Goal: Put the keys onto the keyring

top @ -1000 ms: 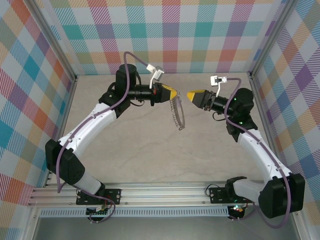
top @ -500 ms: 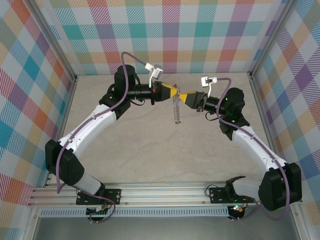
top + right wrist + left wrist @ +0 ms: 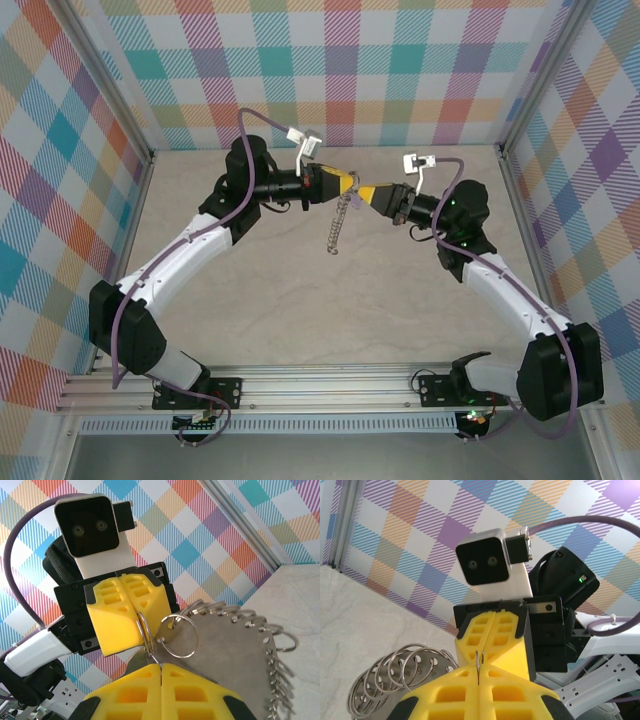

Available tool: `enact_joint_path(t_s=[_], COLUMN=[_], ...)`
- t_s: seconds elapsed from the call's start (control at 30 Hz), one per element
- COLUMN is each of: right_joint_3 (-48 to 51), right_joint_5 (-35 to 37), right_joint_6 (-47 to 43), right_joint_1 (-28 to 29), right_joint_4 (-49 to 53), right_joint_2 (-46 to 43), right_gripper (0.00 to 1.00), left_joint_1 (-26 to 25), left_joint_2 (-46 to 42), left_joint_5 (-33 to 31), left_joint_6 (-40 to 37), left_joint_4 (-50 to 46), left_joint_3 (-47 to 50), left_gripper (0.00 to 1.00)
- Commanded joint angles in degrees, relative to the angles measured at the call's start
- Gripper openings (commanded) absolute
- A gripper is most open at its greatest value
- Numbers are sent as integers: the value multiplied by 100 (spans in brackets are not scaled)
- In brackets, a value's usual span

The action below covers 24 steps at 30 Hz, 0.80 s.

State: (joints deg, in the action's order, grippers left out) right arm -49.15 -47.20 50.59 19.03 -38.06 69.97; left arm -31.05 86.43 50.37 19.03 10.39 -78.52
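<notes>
from above, the keyring [image 3: 338, 225] is only a thin silver strand, too small to make out in detail. it hangs from the spot where the two yellow tips meet over the far half of the table [image 3: 250, 300]. whether its lower end touches the table cannot be told. in the right wrist view it shows as a flat grey metal plate fringed with split rings, its lower part cut off by that arm's own fingers and the frame edge. in the left wrist view a stack of its rings is cut off at the lower left. the left fingers [image 3: 340, 183] are pressed fully together, with a sliver of wire poking from their seam. the right fingers [image 3: 373, 194] are closed too, tip to tip with the left ones, pinching the same ring wire. how deep the wire sits in either seam is hidden.
</notes>
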Motion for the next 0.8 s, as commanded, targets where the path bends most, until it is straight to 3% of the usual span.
enact_joint_path(t_s=[0.0,0.37,0.53,0.77], right_joint_3=[137,-82,28,266], right_joint_5=[32,117,363,736], right_joint_6=[37,91,-351,-682], right_joint_1=[115,418,360,-73], right_joint_4=[-289,-240,644,1675], right_joint_2=[-16,261,-252,-1534], right_gripper=[0,0,27,39], left_joint_1=[-33,-42,-41,-41], left_joint_2=[-228,-273,-347,-393], left_joint_5=[-210,-373,-541,-594], left_joint_6=[373,688,757,839], left_joint_4=[836,1242,1323,1442], left_joint_3=[126,354,469,522], left_gripper=[0,0,0,0])
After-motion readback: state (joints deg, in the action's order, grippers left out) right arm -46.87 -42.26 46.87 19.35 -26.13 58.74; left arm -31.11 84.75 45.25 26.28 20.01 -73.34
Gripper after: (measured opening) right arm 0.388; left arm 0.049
